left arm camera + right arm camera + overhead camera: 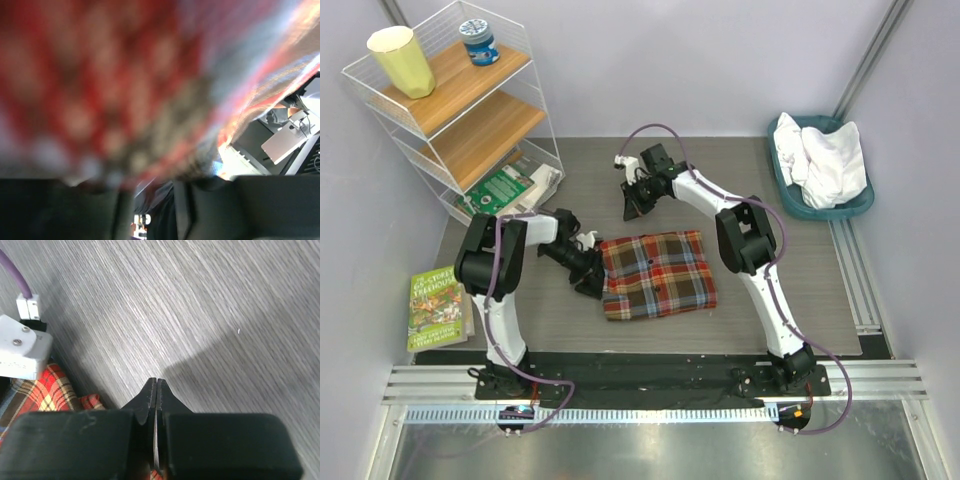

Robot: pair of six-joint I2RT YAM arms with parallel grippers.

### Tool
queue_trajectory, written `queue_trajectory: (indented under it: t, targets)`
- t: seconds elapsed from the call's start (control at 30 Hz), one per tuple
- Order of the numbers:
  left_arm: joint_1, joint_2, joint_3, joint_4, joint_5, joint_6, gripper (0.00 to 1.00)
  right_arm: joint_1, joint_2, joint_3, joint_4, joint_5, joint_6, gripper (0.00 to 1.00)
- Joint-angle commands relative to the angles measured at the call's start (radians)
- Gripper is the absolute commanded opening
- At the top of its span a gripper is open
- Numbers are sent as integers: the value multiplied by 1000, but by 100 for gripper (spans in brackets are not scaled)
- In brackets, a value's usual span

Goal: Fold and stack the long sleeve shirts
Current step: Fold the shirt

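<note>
Plaid long sleeve shirt [655,273] folded into a rough rectangle, lying flat at the middle of the counter [740,190], red, orange, brown and dark green checks facing up. White long sleeve shirt [825,160] bunched and unfolded inside the teal basket [830,213] at the far right corner, well apart from the plaid one. Left gripper [592,272] low at the left edge of the folded plaid, touching or just beside the cloth; from the left wrist, only blurred red check close against the lens above two dark fingers [60,210]; cloth held or merely touched, cannot tell; jaws partly open. Right gripper [156,390] hovering above the counter beyond the far left corner of the plaid, closed tight with fingertips meeting, holding nothing; a corner of plaid just visible at the lower left of the right wrist view. Wire shelf rack [480,125] at the far left, with a yellow cup [402,60] and a blue-lidded jar [479,42] on the top shelf and a green book [500,188] at the bottom. Second book [438,305] flat at the near left, beside the left arm
</note>
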Motion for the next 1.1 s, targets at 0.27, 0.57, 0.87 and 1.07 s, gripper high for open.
queue_trajectory:
  t: [0.27,0.57,0.87,1.07]
  targets:
    - [220,-406,23,-61,-156,161,47,-159,-396,-150,-147,-74,26,60]
    - [-65,-329,29,231,-5,-115,51,-184,-568,-638,-81,-295,120,57]
    - [-8,98,318,186,-71,-28,50,-343,-290,-593,47,-233,160,55]
    - [35,135,499,81,33,139,58,-368,-317,-479,-23,-293,178,57]
